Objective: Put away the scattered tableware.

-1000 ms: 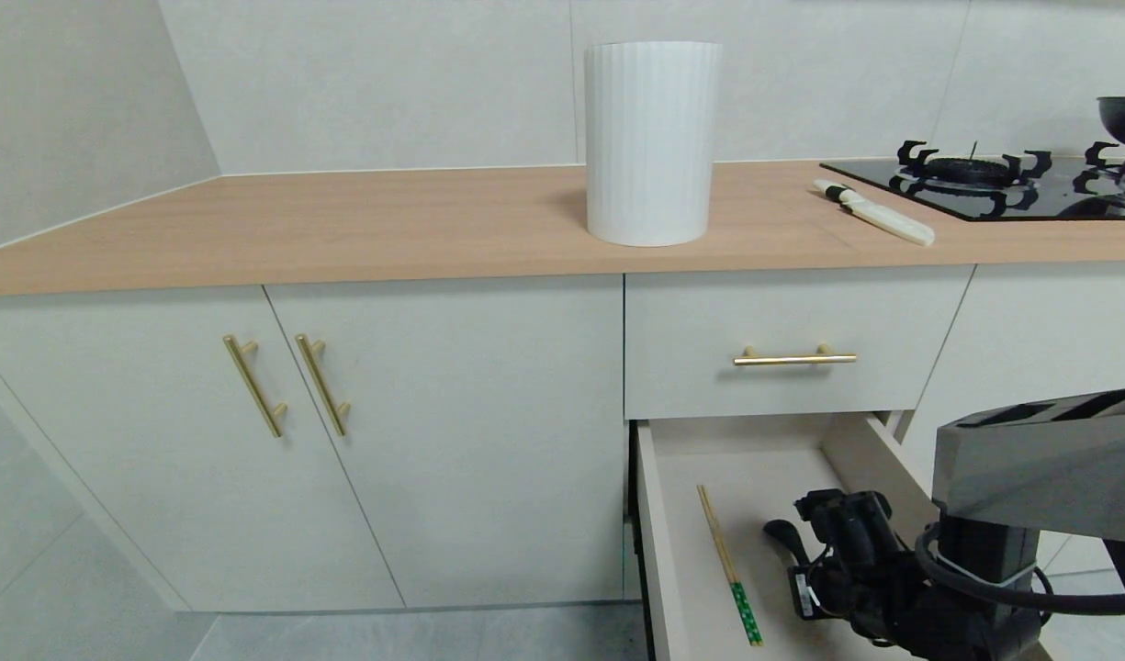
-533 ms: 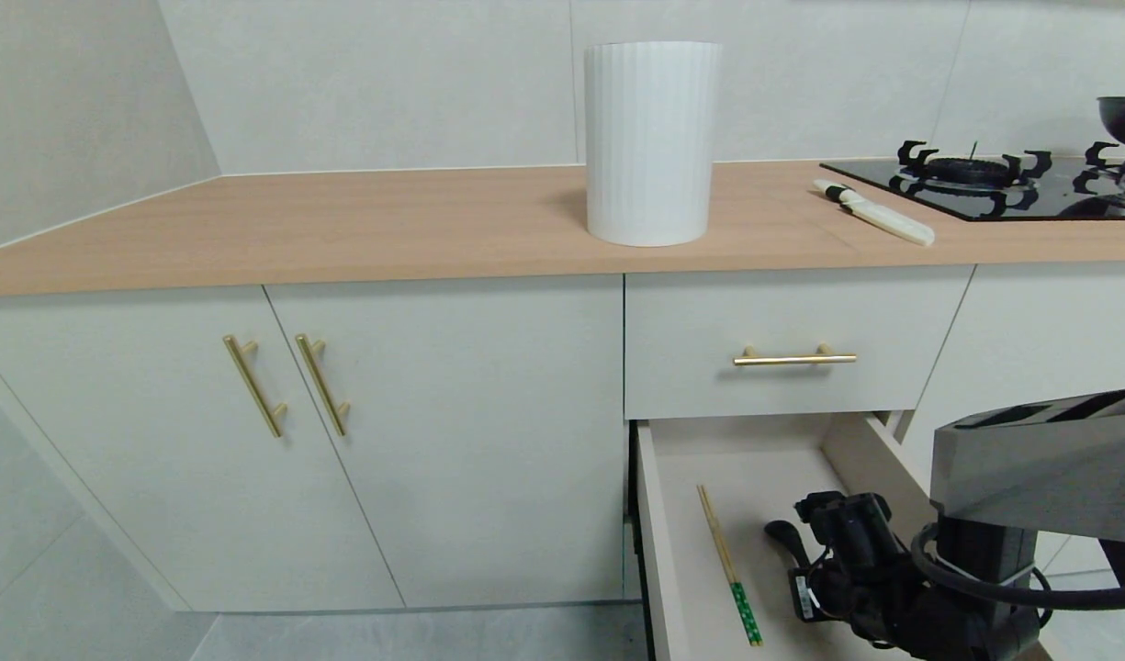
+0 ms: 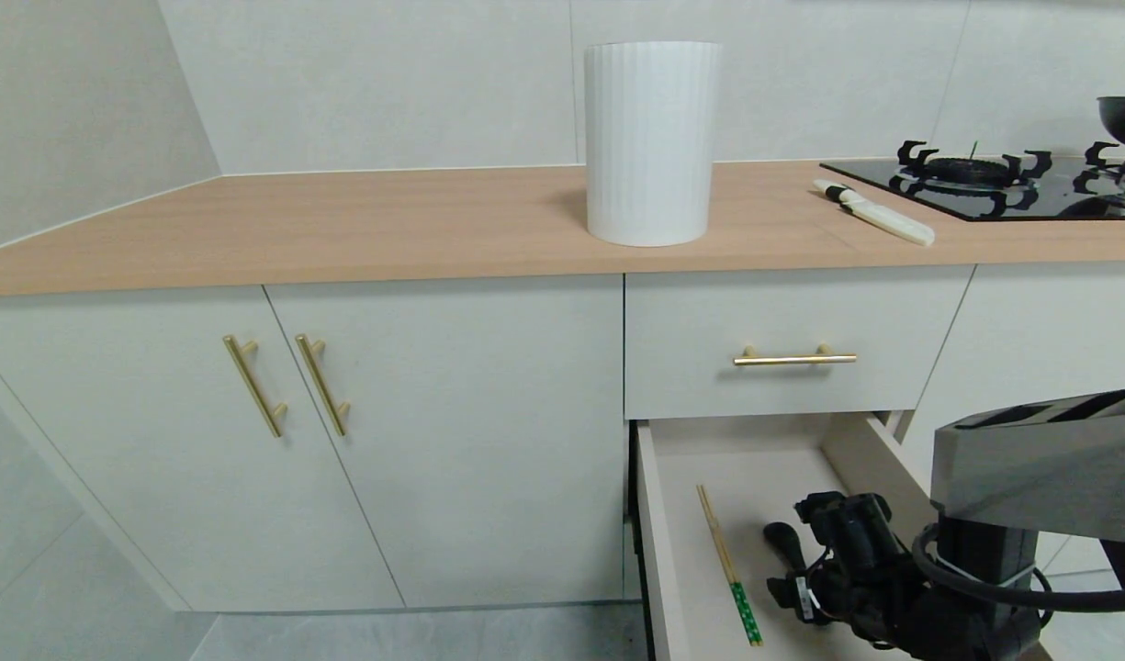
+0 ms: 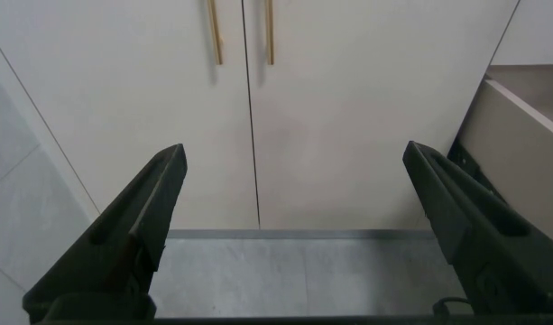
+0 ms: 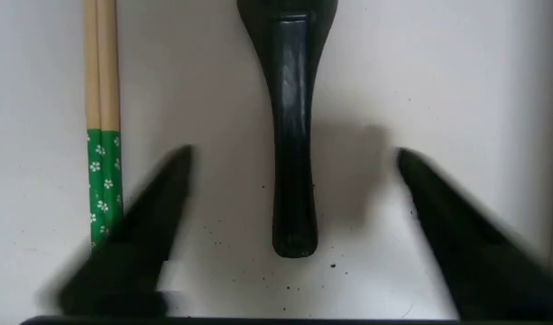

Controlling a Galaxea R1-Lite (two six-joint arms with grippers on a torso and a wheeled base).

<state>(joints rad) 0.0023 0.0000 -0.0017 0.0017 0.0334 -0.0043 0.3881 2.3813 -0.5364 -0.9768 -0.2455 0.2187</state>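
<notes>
Chopsticks point(image 3: 729, 566) and black spoon point(image 5: 292, 117) are in the open drawer point(image 3: 658, 514), right gripper point(image 5: 292, 181) over the spoon with fingers apart (looks let go, hard to say), knife point(image 3: 874, 213) on the counter point(image 3: 388, 220) not stowed yet.

The open drawer point(image 3: 755, 459) holds 2 chopsticks point(image 3: 729, 567) beside a black spoon point(image 5: 292, 117); the counter point(image 3: 342, 220) bears a canister point(image 3: 649, 142) and a knife point(image 3: 874, 213).

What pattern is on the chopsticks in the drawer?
The chopsticks have green ends with white flowers; best in right wrist view.
</notes>
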